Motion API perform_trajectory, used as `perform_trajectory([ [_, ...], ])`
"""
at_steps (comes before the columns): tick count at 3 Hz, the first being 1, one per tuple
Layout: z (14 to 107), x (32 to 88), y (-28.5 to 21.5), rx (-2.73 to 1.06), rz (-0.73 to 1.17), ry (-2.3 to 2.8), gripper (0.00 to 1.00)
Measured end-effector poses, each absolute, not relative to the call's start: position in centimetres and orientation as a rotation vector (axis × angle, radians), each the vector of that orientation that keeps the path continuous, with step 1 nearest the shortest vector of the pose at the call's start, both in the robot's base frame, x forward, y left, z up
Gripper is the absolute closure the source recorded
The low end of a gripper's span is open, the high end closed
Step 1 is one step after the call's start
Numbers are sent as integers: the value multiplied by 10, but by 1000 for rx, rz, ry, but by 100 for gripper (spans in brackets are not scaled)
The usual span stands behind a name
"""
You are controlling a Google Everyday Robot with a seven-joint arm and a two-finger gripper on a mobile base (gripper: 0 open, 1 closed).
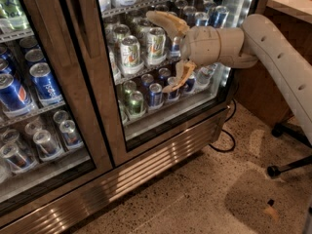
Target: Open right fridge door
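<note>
The right fridge door (109, 135) is a glass pane in a brushed steel frame and stands shut against the fridge (146, 172). Behind its glass are shelves of cans (156, 43). My gripper (160, 51) hovers in front of the middle of that glass, open, its two beige fingers (168, 23) spread one above the other with nothing between them. The white arm (273, 48) reaches in from the right. A dark vertical handle (80, 18) runs along the door's left edge, well left of the gripper.
The left glass door (44, 111) shows blue Pepsi cans. A ribbed steel grille runs along the fridge base. A black cable (225, 141) lies on the speckled floor. A chair base (292, 155) and a wooden counter (287, 13) stand at the right.
</note>
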State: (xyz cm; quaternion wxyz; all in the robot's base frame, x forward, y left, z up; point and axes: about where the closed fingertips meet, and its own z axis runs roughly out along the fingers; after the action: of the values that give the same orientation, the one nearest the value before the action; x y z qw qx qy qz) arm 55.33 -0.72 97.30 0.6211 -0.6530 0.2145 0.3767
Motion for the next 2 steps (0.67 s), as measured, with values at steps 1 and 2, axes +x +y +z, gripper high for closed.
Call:
perform_trajectory([
  [1,976,578,11,-1513,913,440,0],
  [2,977,578,15,-1517,924,430,16],
])
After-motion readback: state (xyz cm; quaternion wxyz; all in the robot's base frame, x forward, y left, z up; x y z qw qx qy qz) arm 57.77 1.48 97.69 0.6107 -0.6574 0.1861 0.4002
